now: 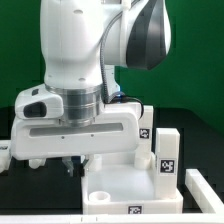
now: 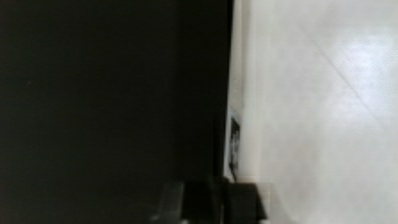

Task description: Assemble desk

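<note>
My gripper (image 1: 78, 163) hangs low at the tabletop's edge, toward the exterior view's left. My fingers sit in shadow, and they are together. The tabletop lies near the front, rim up like a shallow tray. A tagged leg (image 1: 168, 158) stands upright at its near corner on the exterior view's right, and a second leg (image 1: 145, 125) stands just behind.

Tabletop (image 1: 105, 200) smooth white plastic; leg (image 1: 168, 150) same; table (image 1: 30, 200) matt black.
</note>
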